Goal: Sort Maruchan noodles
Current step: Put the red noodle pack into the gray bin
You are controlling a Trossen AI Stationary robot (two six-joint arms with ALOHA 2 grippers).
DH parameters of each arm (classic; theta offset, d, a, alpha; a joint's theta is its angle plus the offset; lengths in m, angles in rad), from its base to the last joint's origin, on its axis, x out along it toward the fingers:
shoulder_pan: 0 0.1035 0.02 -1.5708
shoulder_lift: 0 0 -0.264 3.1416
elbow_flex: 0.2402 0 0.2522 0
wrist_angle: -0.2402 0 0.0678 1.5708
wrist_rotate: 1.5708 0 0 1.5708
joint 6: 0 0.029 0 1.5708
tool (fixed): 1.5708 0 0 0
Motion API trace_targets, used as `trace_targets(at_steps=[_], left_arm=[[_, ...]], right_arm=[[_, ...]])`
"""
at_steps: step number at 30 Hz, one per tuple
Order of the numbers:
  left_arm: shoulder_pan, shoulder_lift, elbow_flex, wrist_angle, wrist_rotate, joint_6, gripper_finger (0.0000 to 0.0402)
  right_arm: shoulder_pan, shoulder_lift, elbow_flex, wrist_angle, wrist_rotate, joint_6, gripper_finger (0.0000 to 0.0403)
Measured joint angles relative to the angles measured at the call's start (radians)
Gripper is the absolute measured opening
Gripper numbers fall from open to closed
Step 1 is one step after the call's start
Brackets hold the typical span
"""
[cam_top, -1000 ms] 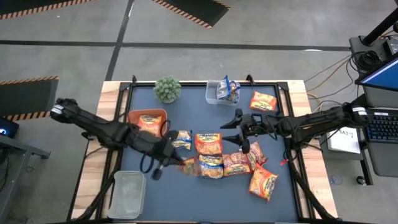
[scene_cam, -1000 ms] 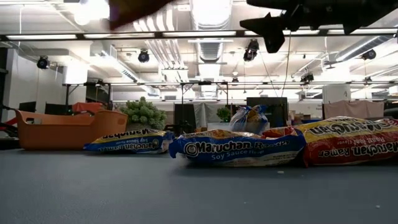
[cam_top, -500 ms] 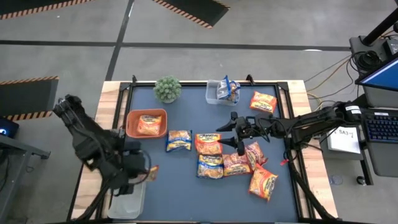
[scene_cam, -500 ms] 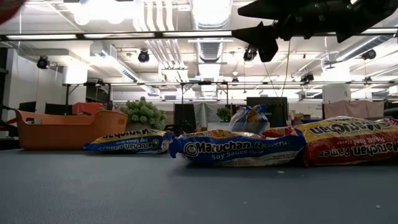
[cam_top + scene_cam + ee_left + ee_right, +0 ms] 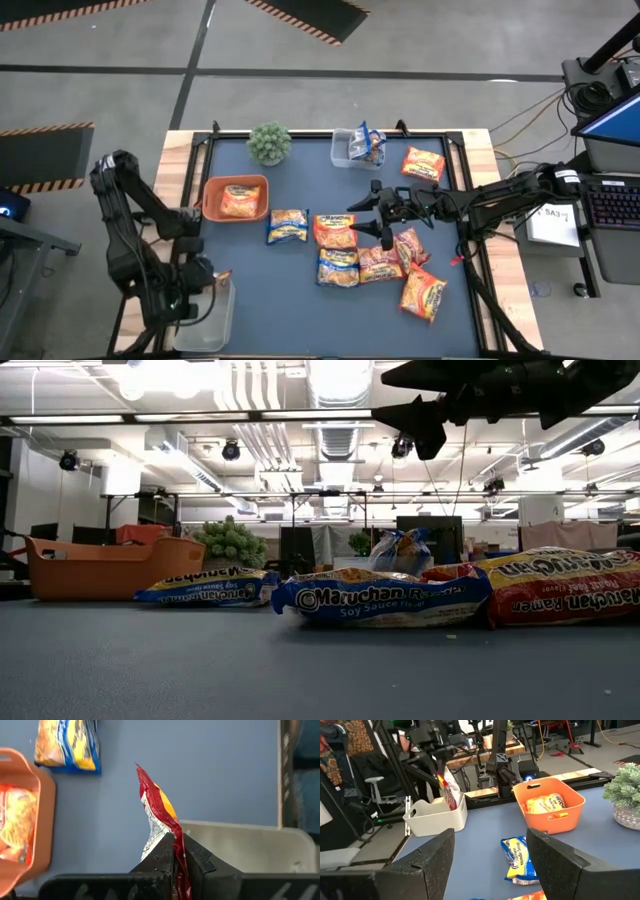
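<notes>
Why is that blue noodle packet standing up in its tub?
The blue-and-yellow packet stands on end in the clear tub at the table's back edge, poking above its rim, while the orange packet in the orange tray lies flat. Nothing looks spilled or torn.

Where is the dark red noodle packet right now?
The dark red packet is pinched in the left hand, hanging over the clear tub at the table's near-left corner in the high view.

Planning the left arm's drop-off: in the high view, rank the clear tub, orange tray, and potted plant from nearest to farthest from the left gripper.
From the left gripper, shut on a dark red packet:
1. Clear tub, directly below, near-left corner.
2. Orange tray, left side, mid-table.
3. Potted plant, far edge.
</notes>
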Motion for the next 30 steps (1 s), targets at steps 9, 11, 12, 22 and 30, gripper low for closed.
trace_targets(at_steps=[9, 11, 12, 22, 30], left_arm=[[-0.055, 0.000, -0.079, 0.083, 0.000, -0.086, 0.0001], [-0.056, 0.000, -0.096, 0.123, 0.000, -0.086, 0.0001], [-0.056, 0.000, -0.105, 0.139, -0.001, -0.086, 0.0001], [-0.056, 0.010, -0.159, 0.172, -0.009, -0.093, 0.0006], [-0.057, 0.030, -0.203, 0.191, -0.009, -0.098, 0.0021]], right_arm=[[0.000, 0.000, 0.000, -0.001, 0.000, 0.000, 0.0238], [0.000, 0.000, 0.000, 0.000, 0.000, 0.000, 0.0238], [0.000, 0.000, 0.000, -0.001, 0.000, 0.000, 0.0238], [0.000, 0.000, 0.000, 0.023, 0.003, 0.010, 0.0238], [0.000, 0.000, 0.000, 0.049, 0.027, 0.011, 0.0238]])
